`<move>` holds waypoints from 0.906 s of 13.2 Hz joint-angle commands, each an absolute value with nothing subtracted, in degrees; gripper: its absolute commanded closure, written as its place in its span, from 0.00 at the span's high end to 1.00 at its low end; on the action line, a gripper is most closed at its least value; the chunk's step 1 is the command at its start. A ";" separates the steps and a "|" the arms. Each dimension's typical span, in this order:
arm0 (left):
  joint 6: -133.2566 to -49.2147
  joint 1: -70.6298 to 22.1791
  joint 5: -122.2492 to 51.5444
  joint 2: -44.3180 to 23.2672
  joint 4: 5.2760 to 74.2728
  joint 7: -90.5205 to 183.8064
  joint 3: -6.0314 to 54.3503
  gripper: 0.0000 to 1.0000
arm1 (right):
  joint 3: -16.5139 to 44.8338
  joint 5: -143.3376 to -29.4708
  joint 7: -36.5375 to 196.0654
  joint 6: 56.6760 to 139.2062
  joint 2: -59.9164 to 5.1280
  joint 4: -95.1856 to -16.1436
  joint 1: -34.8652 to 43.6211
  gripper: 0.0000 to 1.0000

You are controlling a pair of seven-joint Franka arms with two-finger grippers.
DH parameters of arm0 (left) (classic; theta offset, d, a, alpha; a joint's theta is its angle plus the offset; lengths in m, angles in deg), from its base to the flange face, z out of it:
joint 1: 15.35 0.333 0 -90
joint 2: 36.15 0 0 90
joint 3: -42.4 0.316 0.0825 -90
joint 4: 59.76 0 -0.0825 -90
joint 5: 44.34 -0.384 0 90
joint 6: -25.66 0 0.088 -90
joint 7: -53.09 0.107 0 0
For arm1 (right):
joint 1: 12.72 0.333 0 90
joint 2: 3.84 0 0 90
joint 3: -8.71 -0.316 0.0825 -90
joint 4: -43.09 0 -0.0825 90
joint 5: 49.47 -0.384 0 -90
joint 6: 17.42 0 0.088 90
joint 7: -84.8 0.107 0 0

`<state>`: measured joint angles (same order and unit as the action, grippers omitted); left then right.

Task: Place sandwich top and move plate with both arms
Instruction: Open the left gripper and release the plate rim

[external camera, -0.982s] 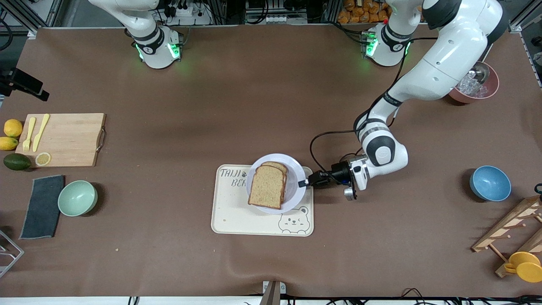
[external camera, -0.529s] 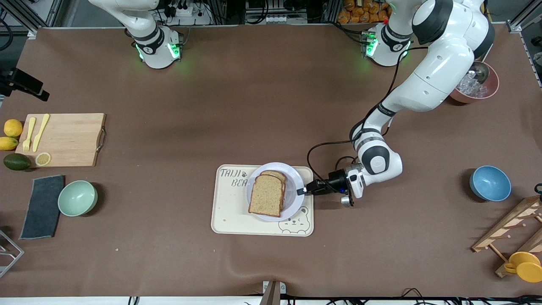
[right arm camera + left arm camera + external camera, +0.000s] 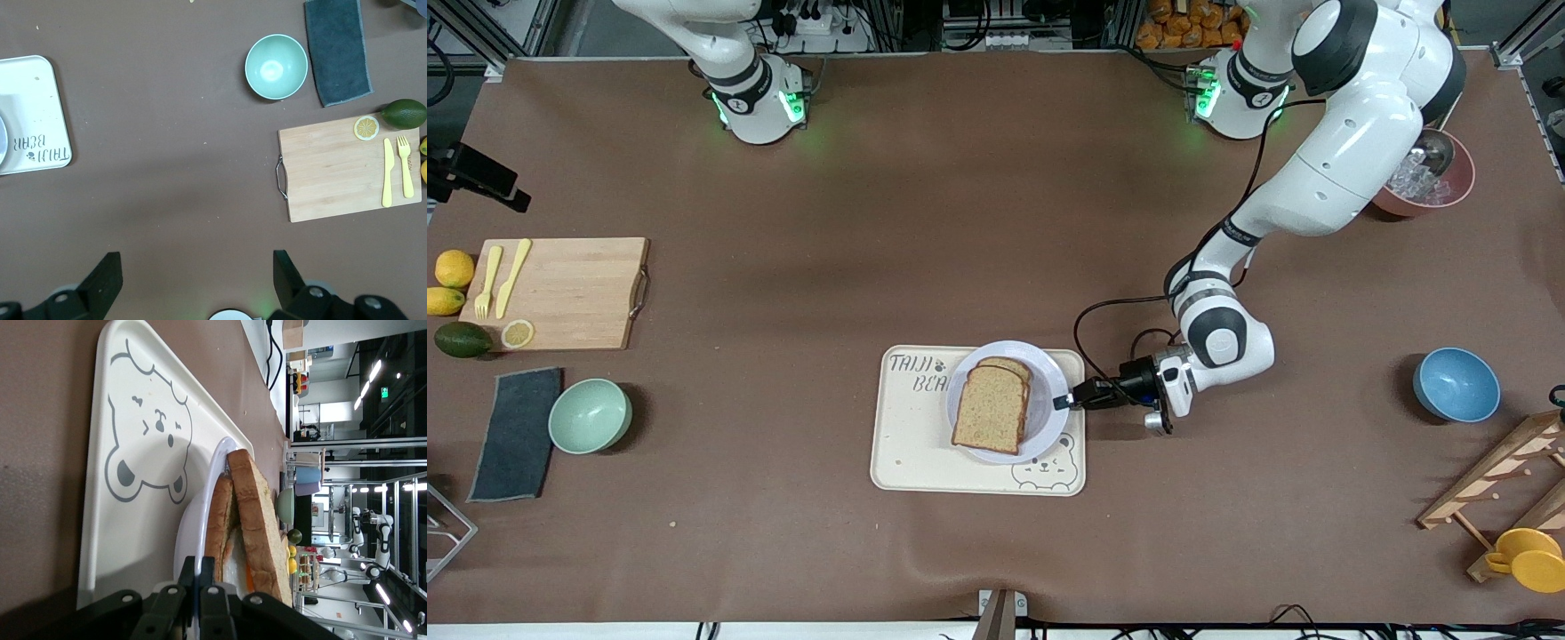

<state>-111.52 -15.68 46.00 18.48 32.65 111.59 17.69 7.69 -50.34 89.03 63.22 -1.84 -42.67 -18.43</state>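
Since the sandwich top (image 3: 989, 408) already lies on the lower slice on the plate (image 3: 1048, 367), and the plate sits on the cream bear tray (image 3: 911, 453) near the middle of the tabletop (image 3: 996, 222), what remains looks like moving the plate. The left gripper (image 3: 1062, 401) is pinched shut on the plate's rim at the edge toward the left arm's end, its fingers (image 3: 200, 587) clamped flat on the thin lip. The right gripper (image 3: 193, 280) hangs wide open, high over the right arm's end of the tabletop and waiting. The plate looks stiff, smooth and light, so a 1-sided rim hold could let it tilt or slip; a 2nd hold on the rim toward the right arm's end would probably steady it. The bread looks soft and loose, stacked in 2 slices, so it may slide if the plate tips.
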 commanded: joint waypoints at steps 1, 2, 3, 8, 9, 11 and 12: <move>-111.01 -15.09 43.28 18.70 31.99 110.05 17.96 0.13 | 7.83 -49.74 88.93 63.62 -1.82 -42.78 -17.99 1.00; -111.01 -15.09 43.20 18.61 32.17 110.05 18.49 0.19 | 7.83 -49.73 88.93 63.62 -1.82 -42.78 -18.08 1.00; -110.92 -15.09 42.59 18.61 32.26 110.05 19.19 0.25 | 7.83 -49.73 88.93 63.62 -1.82 -42.78 -18.08 1.00; -110.65 -13.94 38.64 18.00 32.35 107.77 19.37 0.31 | 7.83 -50.00 89.19 63.62 -1.91 -42.78 -18.08 1.00; -110.65 -13.94 36.71 17.56 32.35 105.41 19.28 0.31 | 7.83 -50.00 89.28 63.62 -1.91 -42.78 -18.17 1.00; -110.57 -13.25 31.53 16.68 32.26 100.23 19.28 0.31 | 7.83 -50.00 89.28 63.62 -1.91 -42.78 -18.08 1.00; -110.48 -12.63 29.59 16.15 32.17 98.72 19.28 0.31 | 7.83 -50.08 89.28 63.53 -1.82 -42.78 -18.08 1.00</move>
<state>-111.21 -13.87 33.45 17.88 31.72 102.55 19.36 7.69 -50.34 89.03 63.30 -1.88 -42.78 -18.43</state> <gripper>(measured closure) 0.692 0.000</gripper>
